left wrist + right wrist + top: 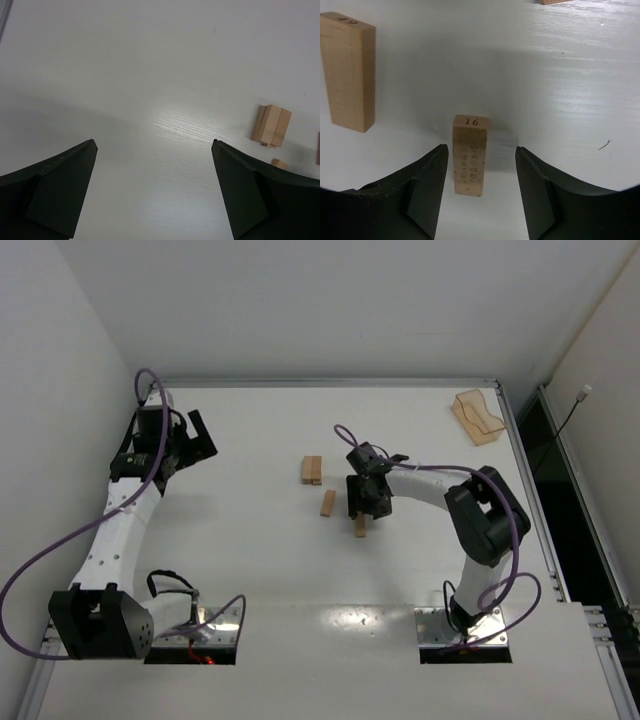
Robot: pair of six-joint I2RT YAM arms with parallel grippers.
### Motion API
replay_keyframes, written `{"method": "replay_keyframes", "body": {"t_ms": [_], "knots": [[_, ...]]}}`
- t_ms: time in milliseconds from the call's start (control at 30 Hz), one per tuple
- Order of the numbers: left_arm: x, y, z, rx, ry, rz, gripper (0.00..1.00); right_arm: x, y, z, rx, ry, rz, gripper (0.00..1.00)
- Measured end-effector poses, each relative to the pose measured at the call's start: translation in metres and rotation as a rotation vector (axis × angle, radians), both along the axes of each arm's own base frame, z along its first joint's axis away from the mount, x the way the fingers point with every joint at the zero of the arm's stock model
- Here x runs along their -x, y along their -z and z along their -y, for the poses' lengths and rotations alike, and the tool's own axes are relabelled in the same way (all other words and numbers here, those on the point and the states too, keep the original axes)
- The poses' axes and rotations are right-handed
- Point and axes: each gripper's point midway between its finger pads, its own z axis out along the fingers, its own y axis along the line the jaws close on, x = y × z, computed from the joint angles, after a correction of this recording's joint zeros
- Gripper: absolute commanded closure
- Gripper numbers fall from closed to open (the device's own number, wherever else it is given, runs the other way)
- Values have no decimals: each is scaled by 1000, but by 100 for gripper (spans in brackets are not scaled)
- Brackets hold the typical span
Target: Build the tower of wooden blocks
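The top camera looks down from high behind me. Each wrist camera stares past my fingers, only the right one close to the table. My right one and the top share the block between my fingers.

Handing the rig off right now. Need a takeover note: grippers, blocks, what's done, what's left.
Left gripper: open, empty, well to the left of the blocks.
Right gripper: open, fingers either side of block 16, which lies on the table, not yet gripped.
Tower: only a low stack, planks side by side on top with at least one beneath.
Second loose block: flat, between tower and right gripper.
Left to do: probably close on block 16, lay it crosswise on the tower, then the rest.
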Motion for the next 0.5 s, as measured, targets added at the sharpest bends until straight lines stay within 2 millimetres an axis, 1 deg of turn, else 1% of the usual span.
{"method": "replay_keyframes", "body": {"t_ms": [67, 100, 133, 233, 500], "knots": [[1, 0, -3, 0, -9, -1, 1, 0, 3, 2, 10, 5, -4, 50], [1, 1, -4, 1, -13, -1, 1, 1, 4, 2, 13, 6, -6, 55], [2, 2, -6, 1, -18, -3, 1, 1, 4, 2, 14, 7, -7, 69], [5, 6, -9, 3, -29, -14, 1, 2, 7, 2, 20, 3, -10, 100], [7, 8, -12, 18, -41, -15, 1, -1, 5, 1, 20, -5, 6, 100]]}}
